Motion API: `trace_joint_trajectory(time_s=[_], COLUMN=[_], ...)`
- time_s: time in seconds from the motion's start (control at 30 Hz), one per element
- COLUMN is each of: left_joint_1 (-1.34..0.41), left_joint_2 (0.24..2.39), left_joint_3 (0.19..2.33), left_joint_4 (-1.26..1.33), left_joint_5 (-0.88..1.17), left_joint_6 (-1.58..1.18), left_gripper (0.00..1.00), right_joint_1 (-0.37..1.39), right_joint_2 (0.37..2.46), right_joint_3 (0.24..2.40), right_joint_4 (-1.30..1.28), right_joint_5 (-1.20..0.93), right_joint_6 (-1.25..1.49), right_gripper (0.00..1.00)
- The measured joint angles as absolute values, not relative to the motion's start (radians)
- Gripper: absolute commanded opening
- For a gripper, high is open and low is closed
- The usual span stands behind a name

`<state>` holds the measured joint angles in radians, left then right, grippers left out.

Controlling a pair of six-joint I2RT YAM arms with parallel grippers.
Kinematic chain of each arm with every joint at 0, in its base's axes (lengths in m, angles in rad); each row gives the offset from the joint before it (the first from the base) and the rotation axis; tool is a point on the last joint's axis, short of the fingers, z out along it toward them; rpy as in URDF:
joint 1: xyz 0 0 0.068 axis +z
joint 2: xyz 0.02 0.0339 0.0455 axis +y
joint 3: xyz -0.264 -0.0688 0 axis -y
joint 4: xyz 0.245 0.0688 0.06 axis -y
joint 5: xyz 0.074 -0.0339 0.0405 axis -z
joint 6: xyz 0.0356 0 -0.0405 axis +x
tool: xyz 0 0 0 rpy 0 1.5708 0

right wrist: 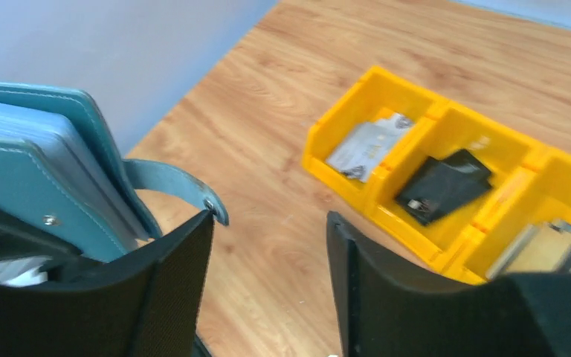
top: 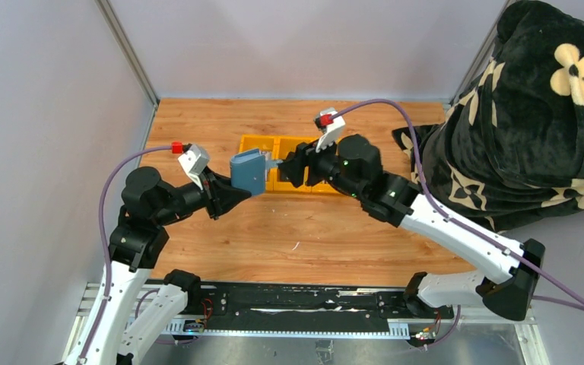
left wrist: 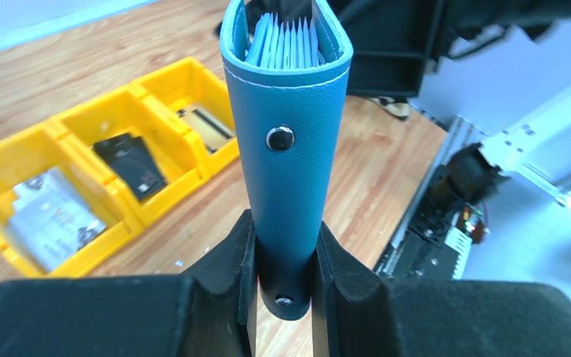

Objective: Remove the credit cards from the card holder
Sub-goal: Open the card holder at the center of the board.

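The blue-grey card holder (left wrist: 286, 149) stands up off the table with my left gripper (left wrist: 284, 238) shut on its lower end. Pale blue leaves (left wrist: 286, 41) fan out at its open top; I cannot tell credit cards from pockets there. From above, the card holder (top: 248, 172) hangs between both arms, in front of the tray. My right gripper (right wrist: 271, 223) is open just right of the card holder (right wrist: 44, 171), nothing between its fingers. The holder's snap strap (right wrist: 178, 186) hangs beside the left finger. A pale plastic packet (right wrist: 368, 145) lies in the tray's end compartment.
A yellow three-compartment tray (top: 258, 139) sits on the wooden table behind the grippers. Its middle compartment holds a black pouch (right wrist: 442, 186), and the far one a beige flat item (right wrist: 543, 249). A dark floral blanket (top: 532, 114) is heaped at the right. Walls close the left and back.
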<state>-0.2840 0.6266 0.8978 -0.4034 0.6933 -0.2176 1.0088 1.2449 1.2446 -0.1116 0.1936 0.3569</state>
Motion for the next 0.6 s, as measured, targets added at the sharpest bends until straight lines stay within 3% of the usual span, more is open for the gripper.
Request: trace_joint_trajectory(time_s=[0.2, 0.3, 0.6], left_joint_1=[-0.284, -0.284, -0.284], left_joint_2=[0.640, 0.650, 0.656], left_joint_3=[0.934, 0.948, 0.965], left_joint_4=[-0.399, -0.411, -0.457], left_joint_5=[0.859, 0.922, 1.056], left_joint_6=[-0.211, -0.192, -0.164], left_gripper=[0.00, 0.00, 0.00], right_joint_1=[0.863, 0.834, 0.828], right_joint_2=[1.188, 1.188, 1.195], right_joint_3=[1.238, 1.261, 1.361], right_joint_4=[-0.075, -0.085, -0.134], right_joint_5=[-0.311, -0.506, -0.709], right_joint_6=[0.349, 0.333, 0.286], right_gripper=[0.79, 0.80, 0.64])
